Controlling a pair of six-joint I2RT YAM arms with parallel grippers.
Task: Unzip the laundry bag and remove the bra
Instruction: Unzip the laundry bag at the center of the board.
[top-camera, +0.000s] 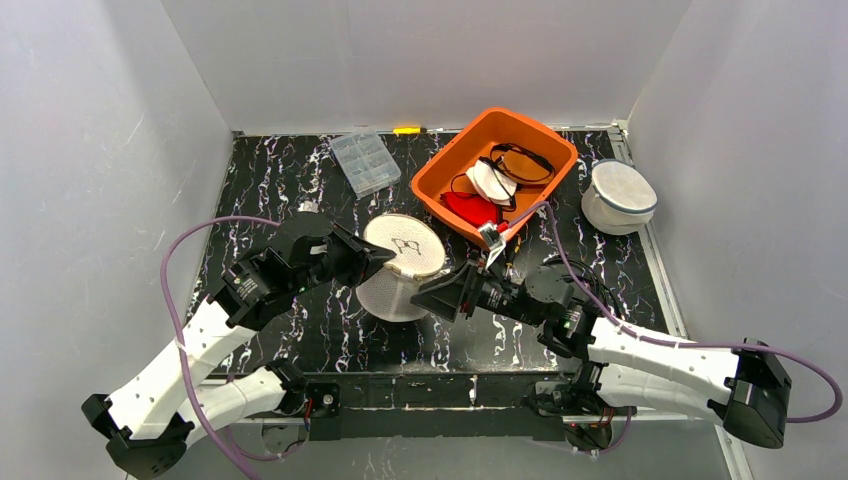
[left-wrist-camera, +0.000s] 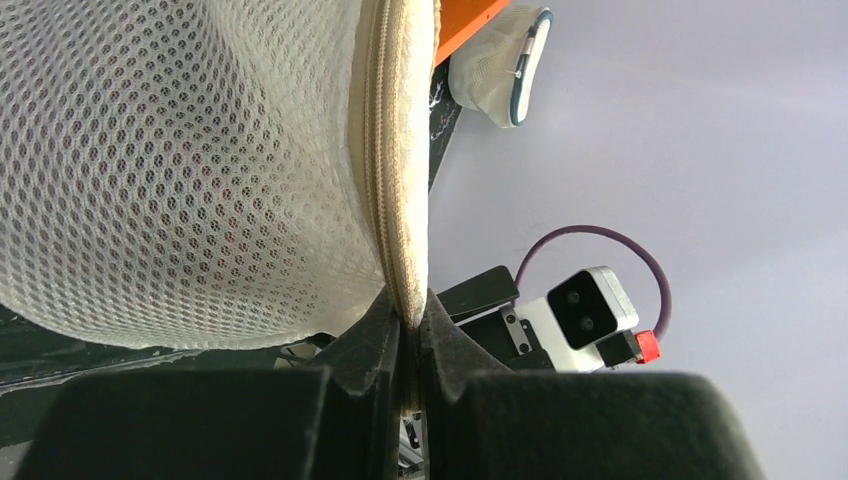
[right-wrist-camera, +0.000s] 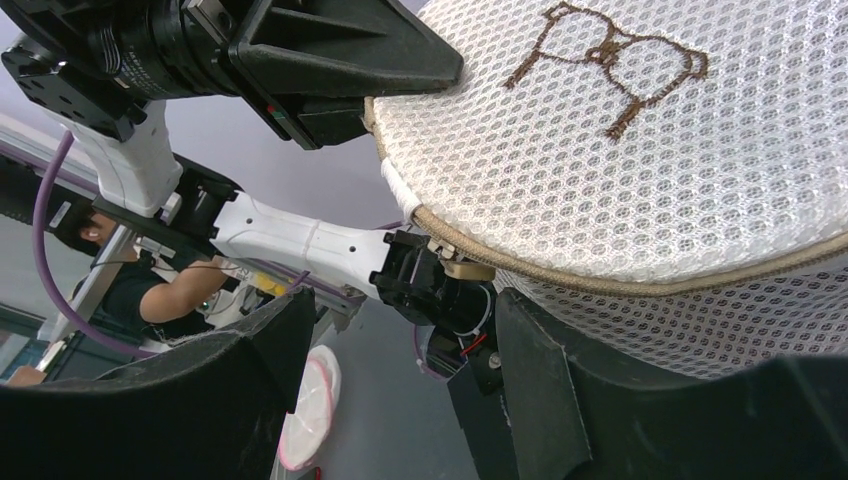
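Note:
The round white mesh laundry bag is held tilted above the table's middle, a brown bra outline stitched on its face. My left gripper is shut on the bag's beige zipper seam, which is pinched between its fingertips. My right gripper stands open just under the bag's near rim. The beige zipper pull hangs just above the gap, closer to the right-hand finger, and nothing touches it. The bra is hidden.
An orange bin at the back right holds red, white and black garments. A second white mesh bag sits at the far right. A clear compartment box lies at the back. White walls enclose the black marbled table.

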